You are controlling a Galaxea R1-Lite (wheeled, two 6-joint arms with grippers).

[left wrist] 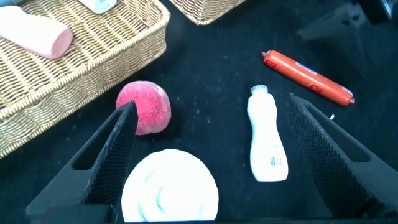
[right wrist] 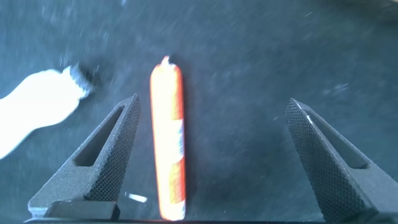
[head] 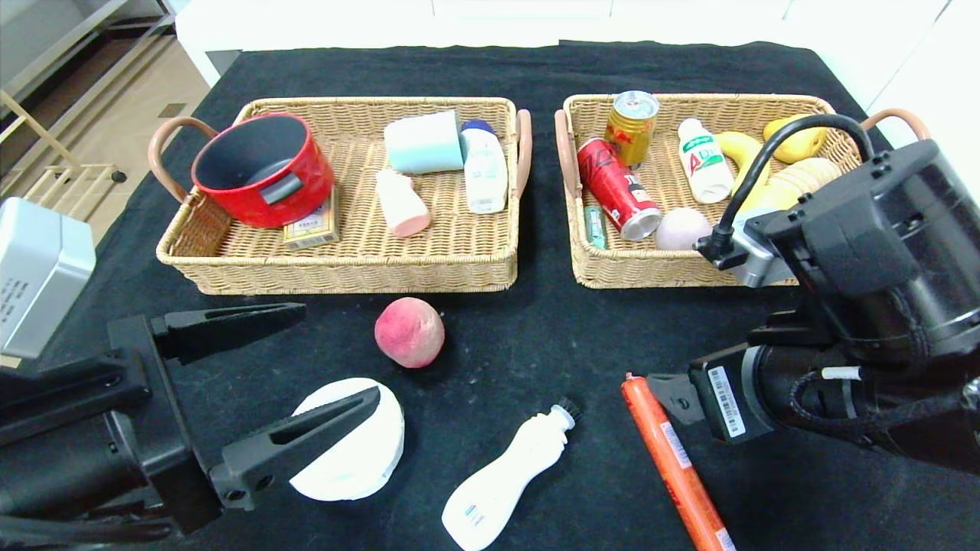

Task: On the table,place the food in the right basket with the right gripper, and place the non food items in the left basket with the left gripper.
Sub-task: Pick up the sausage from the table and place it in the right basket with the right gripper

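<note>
On the black table [head: 551,337] lie a pink-red peach [head: 409,332], a white coiled disc [head: 352,444], a white bottle [head: 505,478] and an orange-red sausage stick [head: 674,467]. My left gripper [head: 338,352] hovers open at the front left, one finger over the disc [left wrist: 169,190], the peach [left wrist: 144,107] by its other fingertip. My right gripper [right wrist: 212,102] is open above the sausage [right wrist: 169,155], which lies nearer one finger, touching neither. A pale ball [head: 681,228] and yellow fruit [head: 796,141] lie in the right basket [head: 612,272].
The left basket [head: 344,264] holds a red pot [head: 260,168], a mint cup, bottles and a small box. The right basket also holds cans and a white drink bottle. The grey box [head: 38,268] at the picture's left edge is part of my left arm.
</note>
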